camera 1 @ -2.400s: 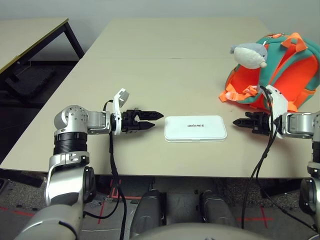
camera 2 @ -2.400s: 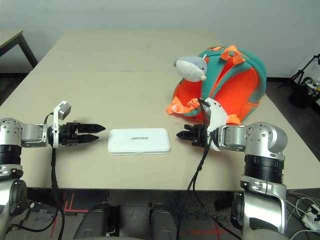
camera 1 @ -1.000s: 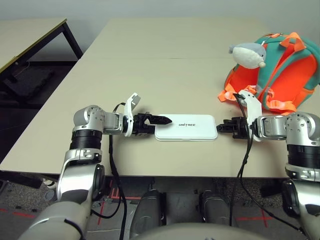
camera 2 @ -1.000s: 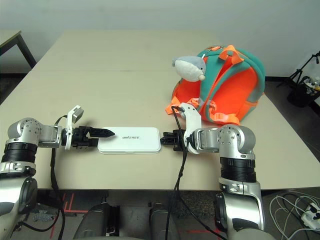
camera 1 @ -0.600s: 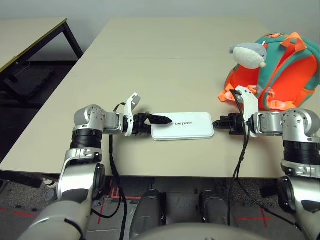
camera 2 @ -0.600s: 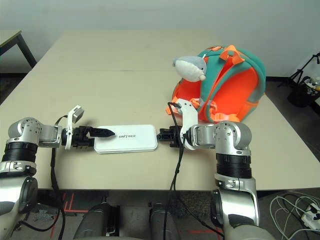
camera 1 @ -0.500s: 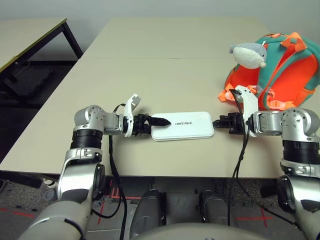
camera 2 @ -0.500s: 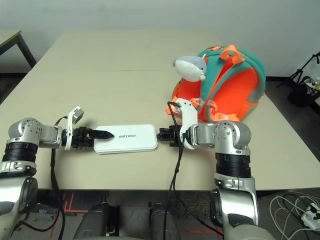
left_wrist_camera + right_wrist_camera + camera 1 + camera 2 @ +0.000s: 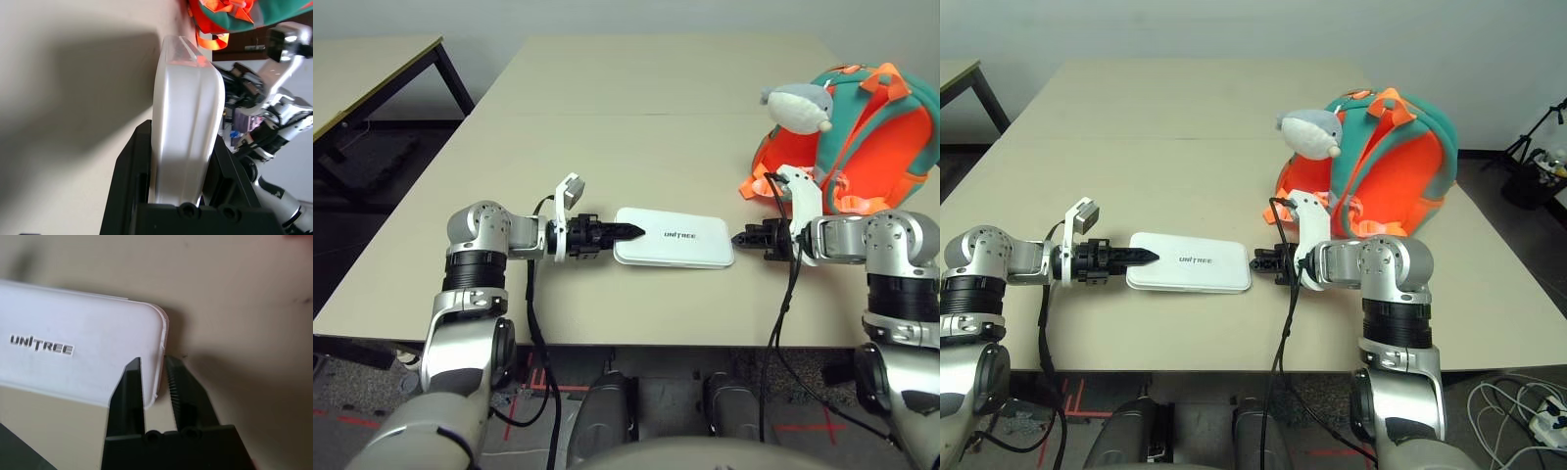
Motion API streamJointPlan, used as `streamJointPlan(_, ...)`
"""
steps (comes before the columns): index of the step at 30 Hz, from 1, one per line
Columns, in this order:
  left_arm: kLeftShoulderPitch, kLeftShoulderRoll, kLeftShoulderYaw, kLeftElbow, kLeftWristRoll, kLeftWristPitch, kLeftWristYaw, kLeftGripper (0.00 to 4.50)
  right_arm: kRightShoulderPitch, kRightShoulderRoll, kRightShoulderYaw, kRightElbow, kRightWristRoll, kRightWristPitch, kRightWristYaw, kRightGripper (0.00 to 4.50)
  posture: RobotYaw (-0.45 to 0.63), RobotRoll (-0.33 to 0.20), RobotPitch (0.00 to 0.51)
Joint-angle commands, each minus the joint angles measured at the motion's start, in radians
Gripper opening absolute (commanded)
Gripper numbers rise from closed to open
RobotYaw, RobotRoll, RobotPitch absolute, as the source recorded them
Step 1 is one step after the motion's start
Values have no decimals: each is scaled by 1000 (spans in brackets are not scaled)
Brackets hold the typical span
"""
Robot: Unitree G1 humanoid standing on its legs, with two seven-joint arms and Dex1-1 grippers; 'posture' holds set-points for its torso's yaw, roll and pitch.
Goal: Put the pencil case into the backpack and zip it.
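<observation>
The pencil case [image 9: 674,237] is held lengthwise between the arms, its left end clamped by the left gripper [image 9: 625,232], its right rim at the tips of the slightly parted right gripper [image 9: 153,379] (backpack [image 9: 862,137] nearer the right arm).

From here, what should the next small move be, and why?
Probably lift the pencil case toward the backpack: the left gripper already clamps its left end, the right gripper's tips are only at the opposite edge, and the case isn't yet in the bag.
</observation>
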Motion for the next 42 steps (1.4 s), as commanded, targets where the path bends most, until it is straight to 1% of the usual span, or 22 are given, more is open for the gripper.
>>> streamJointPlan(1,-21,45,54,-60,-17,16,31,1406,50,-104,-65,-136,66,39,39,2183,23,0,71)
streamJointPlan(3,-29,62,79,-79,-43,16,43,1383,89,-165,-120,-201,125,39,44,2797,12,0,73)
streamJointPlan(5,-29,69,95,-96,-52,16,60,1352,119,-199,-170,-251,163,39,33,3421,8,0,74)
streamJointPlan(8,-25,79,115,-112,-71,16,84,1352,162,-239,-258,-346,221,39,13,4378,-25,0,81)
streamJointPlan(9,-23,81,118,-118,-81,16,92,1352,173,-241,-293,-377,243,39,5,4499,-30,0,82)
streamJointPlan(12,-19,77,125,-135,-94,16,109,1352,161,-212,-382,-439,282,39,-54,4500,-38,0,85)
streamJointPlan(14,-29,59,138,-136,-84,16,125,1352,109,-167,-435,-468,258,39,-113,4500,-58,0,92)
streamJointPlan(16,-42,35,157,-131,-76,16,143,1352,79,-149,-457,-489,237,39,-150,4500,-77,0,97)
streamJointPlan(19,-56,7,172,-124,-71,16,162,1352,17,-83,-468,-505,194,38,-215,4500,-84,0,102)
streamJointPlan(21,-60,-7,176,-125,-69,16,172,1352,-3,-49,-477,-512,166,37,-243,4500,-83,0,105)
streamJointPlan(27,-50,-32,193,-130,-72,16,187,1352,47,-36,-452,-506,73,-62,-269,4500,-78,0,112)
streamJointPlan(32,-30,-45,215,-146,-73,16,197,1352,100,-62,-401,-465,-37,-203,-256,4500,-62,0,118)
streamJointPlan(35,-16,-57,229,-157,-76,16,209,1352,99,-49,-367,-408,-91,-283,-256,4500,-51,0,120)
streamJointPlan(42,-1,-73,258,-179,-93,16,239,1352,88,-30,-296,-308,-152,-388,-228,4500,-22,0,124)
